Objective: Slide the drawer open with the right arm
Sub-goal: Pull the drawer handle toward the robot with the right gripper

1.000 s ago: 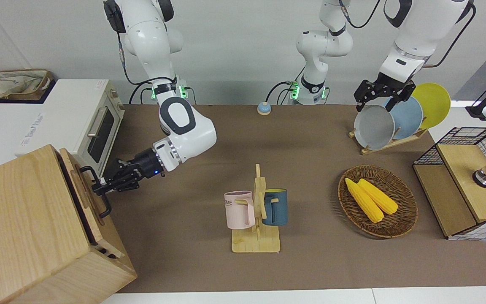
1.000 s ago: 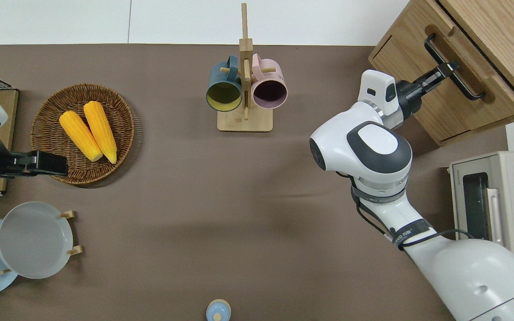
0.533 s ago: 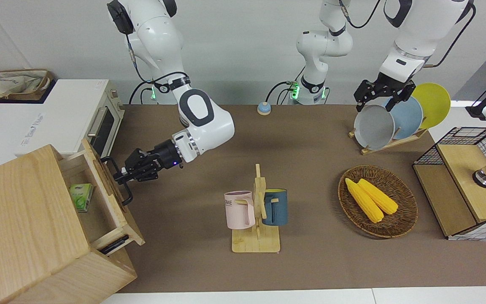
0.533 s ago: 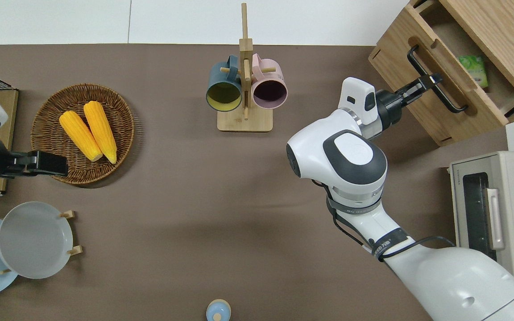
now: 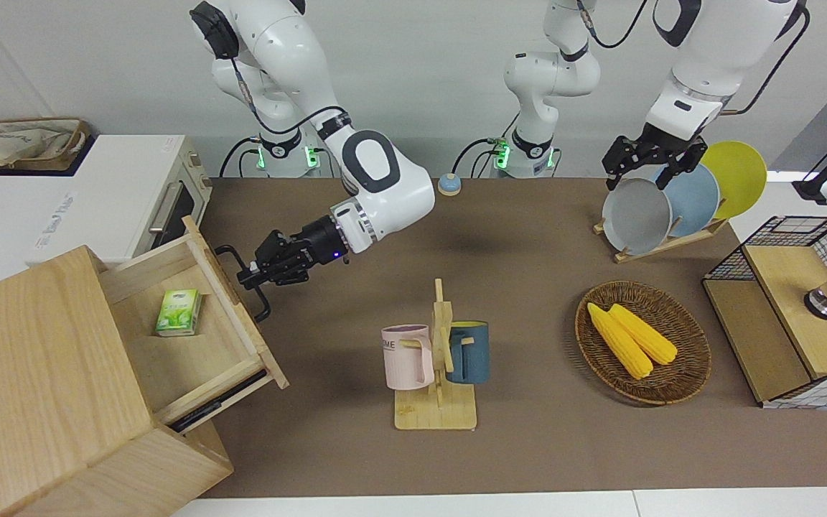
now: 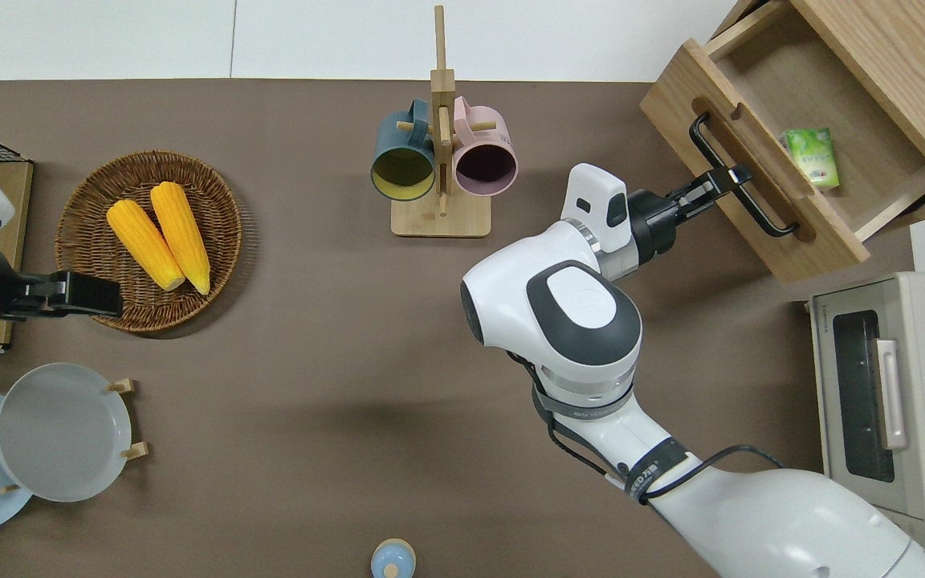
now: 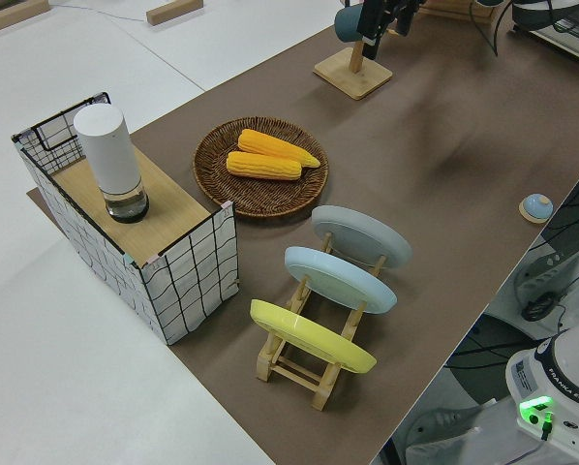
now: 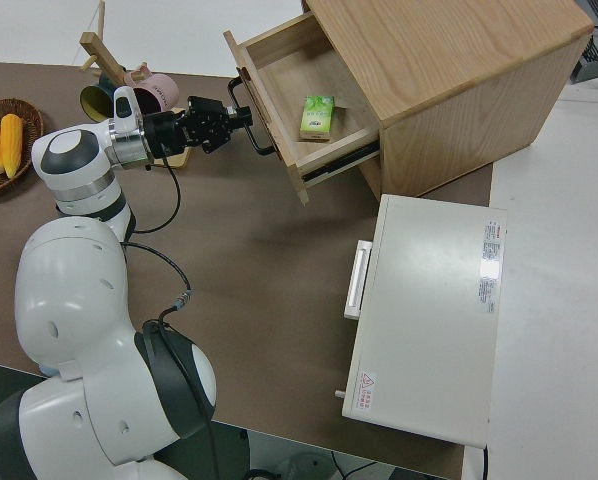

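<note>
Right arm (image 6: 583, 321) reaches out low across the tabletop (image 6: 334, 337), blue wrist light on; since a second ago it has drawn back toward the table's middle. Right gripper (image 5: 248, 276) clamped on the black bar handle (image 6: 739, 189), fingers closed round the bar near its midpoint. Just past the gripper, the drawer (image 5: 191, 330) now stands well out of the wooden cabinet (image 5: 33, 373) at the right arm's end of the tabletop; a second ago it was nearly flush, half a second ago partly out. Drawer floor exposed: a small green packet (image 5: 179, 313) lies flat on it, farther from the gripper than the drawer front. White toaster oven (image 6: 888, 385) beside the cabinet, unmoved. Mug rack (image 6: 440, 152) unmoved. Left arm parked; its gripper (image 5: 649, 165) fingers wide apart.
</note>
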Motion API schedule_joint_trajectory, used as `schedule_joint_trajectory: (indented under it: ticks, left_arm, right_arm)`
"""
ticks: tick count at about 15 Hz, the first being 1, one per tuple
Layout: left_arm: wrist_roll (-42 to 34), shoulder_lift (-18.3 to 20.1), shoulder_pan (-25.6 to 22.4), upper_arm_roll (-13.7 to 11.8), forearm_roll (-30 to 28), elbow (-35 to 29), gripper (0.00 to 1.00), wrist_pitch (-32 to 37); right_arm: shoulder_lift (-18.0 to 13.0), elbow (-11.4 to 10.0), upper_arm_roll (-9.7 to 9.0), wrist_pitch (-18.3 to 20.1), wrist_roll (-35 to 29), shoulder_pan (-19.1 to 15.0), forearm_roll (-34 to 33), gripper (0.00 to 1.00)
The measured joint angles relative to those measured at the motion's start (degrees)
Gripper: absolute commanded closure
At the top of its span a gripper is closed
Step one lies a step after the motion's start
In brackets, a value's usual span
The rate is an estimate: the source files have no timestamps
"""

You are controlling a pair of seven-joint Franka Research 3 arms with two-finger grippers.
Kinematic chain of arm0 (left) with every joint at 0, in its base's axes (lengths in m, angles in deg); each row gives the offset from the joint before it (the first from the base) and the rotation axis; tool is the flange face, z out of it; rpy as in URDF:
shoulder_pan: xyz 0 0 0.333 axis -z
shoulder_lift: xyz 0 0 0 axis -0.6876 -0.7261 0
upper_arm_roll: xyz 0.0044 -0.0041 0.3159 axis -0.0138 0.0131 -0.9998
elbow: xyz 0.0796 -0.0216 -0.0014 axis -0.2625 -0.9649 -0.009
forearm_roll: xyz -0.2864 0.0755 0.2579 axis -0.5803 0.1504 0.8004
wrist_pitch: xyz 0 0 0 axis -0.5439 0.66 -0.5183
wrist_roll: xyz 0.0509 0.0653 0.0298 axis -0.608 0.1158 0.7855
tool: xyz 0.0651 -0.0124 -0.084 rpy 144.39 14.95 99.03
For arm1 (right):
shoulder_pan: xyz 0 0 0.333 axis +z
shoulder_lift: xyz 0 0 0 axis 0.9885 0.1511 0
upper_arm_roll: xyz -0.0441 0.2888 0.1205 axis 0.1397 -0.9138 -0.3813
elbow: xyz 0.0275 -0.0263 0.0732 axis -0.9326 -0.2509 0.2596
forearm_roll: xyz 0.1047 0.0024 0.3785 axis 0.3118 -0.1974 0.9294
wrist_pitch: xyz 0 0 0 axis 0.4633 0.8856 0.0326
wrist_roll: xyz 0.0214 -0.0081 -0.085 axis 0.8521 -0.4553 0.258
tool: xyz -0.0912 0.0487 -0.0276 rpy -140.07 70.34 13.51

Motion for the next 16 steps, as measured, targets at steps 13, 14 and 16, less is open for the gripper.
schedule_joint_trajectory:
  ticks: [13, 14, 16]
  left_arm:
    - [0.00, 0.00, 0.00, 0.00, 0.00, 0.00, 0.00, 0.00]
    - [0.00, 0.00, 0.00, 0.00, 0.00, 0.00, 0.00, 0.00]
    - [0.00, 0.00, 0.00, 0.00, 0.00, 0.00, 0.00, 0.00]
  right_arm:
    - [0.20, 0.72, -7.40, 6.49, -0.04, 0.58, 4.55, 0.984]
    - [0.23, 0.72, -7.68, 6.67, -0.06, 0.59, 4.62, 0.984]
    - [0.26, 0.72, -7.87, 6.84, -0.09, 0.62, 4.70, 0.982]
